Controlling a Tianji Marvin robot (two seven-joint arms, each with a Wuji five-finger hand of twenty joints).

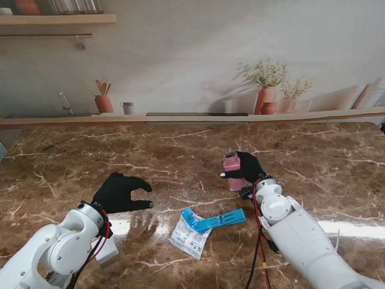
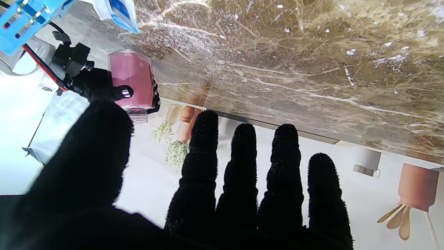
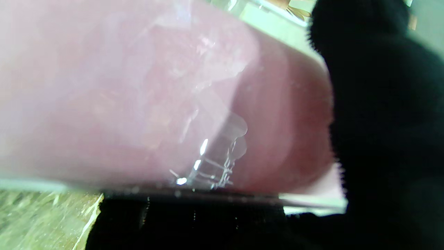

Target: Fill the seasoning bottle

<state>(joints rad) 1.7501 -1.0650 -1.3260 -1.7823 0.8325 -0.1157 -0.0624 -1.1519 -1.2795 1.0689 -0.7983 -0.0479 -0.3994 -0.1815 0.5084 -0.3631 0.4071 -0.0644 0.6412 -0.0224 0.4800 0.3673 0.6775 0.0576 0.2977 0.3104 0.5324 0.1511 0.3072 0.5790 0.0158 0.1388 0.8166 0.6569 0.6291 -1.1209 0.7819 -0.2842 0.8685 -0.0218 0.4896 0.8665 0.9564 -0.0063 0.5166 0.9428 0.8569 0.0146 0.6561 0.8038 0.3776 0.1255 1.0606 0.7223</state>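
**Right hand holds the bottle, left hand waits with nothing**

The right hand is closed around the seasoning bottle, a clear bottle that looks pink inside. The bottle seems to stand upright on the table, to the right of the middle in the stand's view; I cannot tell for sure if its base touches the surface. In the right wrist view the pink body fills almost the whole picture, with black fingers pressed at its side.

The left hand hovers over the table, well apart from the bottle. Its fingers are spread and it holds nothing.

Between the two arms, nearer to me, lie a small white and blue refill packet and a blue plastic tool that rests partly on it.

In my judgement the risk is spilling: if the right hand tilts or loosens while the packet is poured, the bottle may tip. The packet is soft and flat, so the left hand may also fail to pick it up cleanly.

The table is brown marble with white veins, and glossy. Behind it, a wall picture shows a shelf with plant pots.
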